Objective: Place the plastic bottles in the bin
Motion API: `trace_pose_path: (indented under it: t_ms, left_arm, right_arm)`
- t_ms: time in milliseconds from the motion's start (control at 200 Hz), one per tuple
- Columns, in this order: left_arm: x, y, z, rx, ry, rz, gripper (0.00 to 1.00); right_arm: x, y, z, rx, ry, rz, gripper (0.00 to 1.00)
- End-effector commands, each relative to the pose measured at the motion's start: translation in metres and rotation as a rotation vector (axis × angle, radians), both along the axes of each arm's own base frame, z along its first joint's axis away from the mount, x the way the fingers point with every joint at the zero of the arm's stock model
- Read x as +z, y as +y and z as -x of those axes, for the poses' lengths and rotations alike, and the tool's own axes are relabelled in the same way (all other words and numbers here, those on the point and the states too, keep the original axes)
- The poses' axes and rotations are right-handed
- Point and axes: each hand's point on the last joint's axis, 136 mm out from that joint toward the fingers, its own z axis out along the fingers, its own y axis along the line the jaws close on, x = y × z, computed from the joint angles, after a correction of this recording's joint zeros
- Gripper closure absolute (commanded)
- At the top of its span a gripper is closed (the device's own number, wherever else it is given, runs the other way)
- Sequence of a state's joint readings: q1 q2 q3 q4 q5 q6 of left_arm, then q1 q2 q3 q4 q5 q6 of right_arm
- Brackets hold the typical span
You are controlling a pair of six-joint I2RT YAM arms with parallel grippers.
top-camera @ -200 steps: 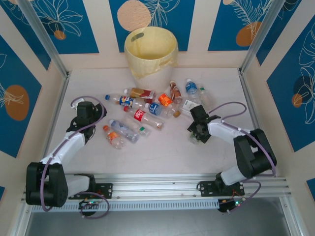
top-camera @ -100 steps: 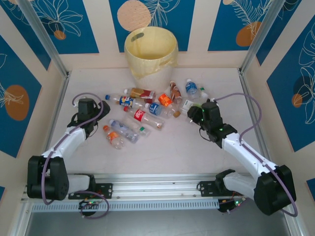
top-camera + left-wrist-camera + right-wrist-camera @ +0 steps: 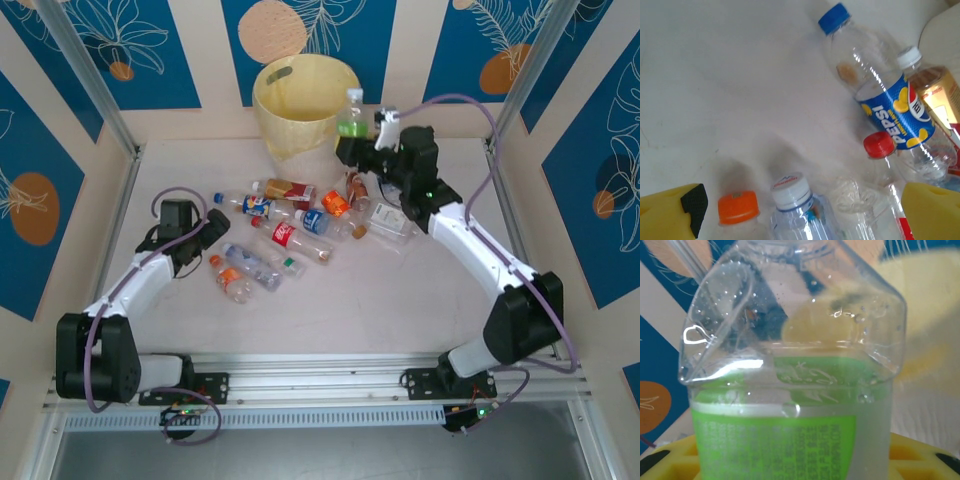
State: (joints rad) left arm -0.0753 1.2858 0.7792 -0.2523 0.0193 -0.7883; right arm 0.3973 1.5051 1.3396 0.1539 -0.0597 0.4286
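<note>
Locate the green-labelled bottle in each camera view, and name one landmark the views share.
Top external: the green-labelled bottle sits cap up in the right gripper, beside the right side of the bin rim.
Right wrist: centre frame, close up, between the yellow fingers.
Left wrist: this camera faces the Pepsi bottle on the table instead.
Shared landmark: the pale yellow bin, behind the bottle in the top external and right wrist views.

The bin (image 3: 290, 140) is set at the far middle of the table (image 3: 420, 300), close to the back wall (image 3: 215, 120). A heap of bottles (image 3: 290, 225) is spread on the table just before the bin, between the two arms. One bottle (image 3: 352, 115) is held upright in the right gripper (image 3: 352, 142), up at the right side of the bin's rim and behind the heap. The left gripper (image 3: 208, 235) is placed low at the left of the heap, with the nearest bottles found just before its spread fingers (image 3: 670, 212).
</note>
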Motion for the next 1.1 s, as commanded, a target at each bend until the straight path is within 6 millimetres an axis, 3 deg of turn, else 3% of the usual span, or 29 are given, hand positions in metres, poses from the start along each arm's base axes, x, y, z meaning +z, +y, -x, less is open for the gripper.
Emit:
trace_pose_path:
  t_ms: [0,165,195,475,575,630,715,825,1095]
  left_arm:
    - [-0.003,-0.008,0.006,-0.015,0.059,0.062,0.0]
    - [-0.006,-0.014,0.007,-0.027,0.069,0.104,0.0]
    - [-0.006,-0.015,0.007,-0.03,0.07,0.108,0.0]
    - [-0.011,-0.019,0.006,-0.032,0.074,0.137,0.0]
    - [-0.014,-0.019,0.005,-0.034,0.086,0.139,0.0]
    - [-0.017,-0.019,0.005,-0.035,0.096,0.141,0.0]
    - [-0.019,-0.019,0.005,-0.037,0.105,0.141,0.0]
    - [-0.021,-0.017,0.006,-0.034,0.115,0.132,0.0]
    - [-0.025,-0.018,0.005,-0.042,0.131,0.13,0.0]
  right_arm:
    - [0.037,0.018,-0.009,0.091,-0.136,0.073,0.63]
    - [0.059,0.036,-0.048,0.113,-0.206,0.123,0.63]
    - [0.051,0.041,-0.057,0.12,-0.19,0.14,0.63]
    - [0.05,0.053,-0.122,0.063,-0.192,0.147,0.65]
    - [0.03,0.055,-0.145,0.024,-0.143,0.195,0.65]
    - [0.009,0.054,-0.156,0.005,-0.092,0.232,0.65]
    - [-0.015,0.054,-0.163,-0.005,-0.046,0.281,0.65]
    - [-0.03,0.051,-0.16,0.002,-0.002,0.327,0.64]
    - [-0.036,0.044,-0.134,0.027,0.088,0.39,0.63]
